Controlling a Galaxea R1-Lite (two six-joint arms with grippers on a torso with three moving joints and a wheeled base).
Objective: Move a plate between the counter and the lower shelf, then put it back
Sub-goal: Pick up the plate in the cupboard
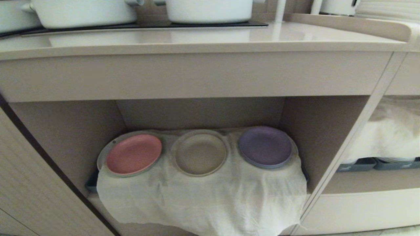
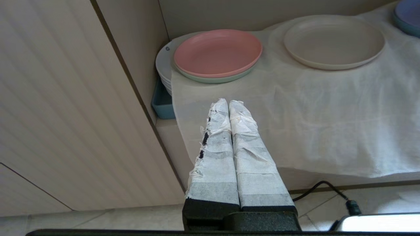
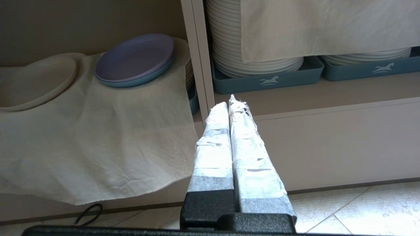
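Fingers pressed together on both the left gripper [image 2: 228, 102] and right gripper [image 3: 230, 100] (nothing held), so open one before reaching the small round cream-beige plate [image 1: 200, 153] on the cloth-covered lower shelf [image 1: 65, 131], then grip its low rim.

The plate [image 1: 200, 153] is plain cream-beige, between a pink plate [image 1: 134, 154] and a purple plate [image 1: 265, 147]. Under them lies a wrinkled white cloth [image 1: 210, 200]. The worktop [image 1: 203, 41] is smooth beige with a black glass hob panel [image 1: 137, 26] carrying white pots [image 1: 85, 11]. Blue-grey trays [image 3: 267, 80] bear a pale horse emblem. White tape wraps each tool's fingers [image 2: 226, 144].
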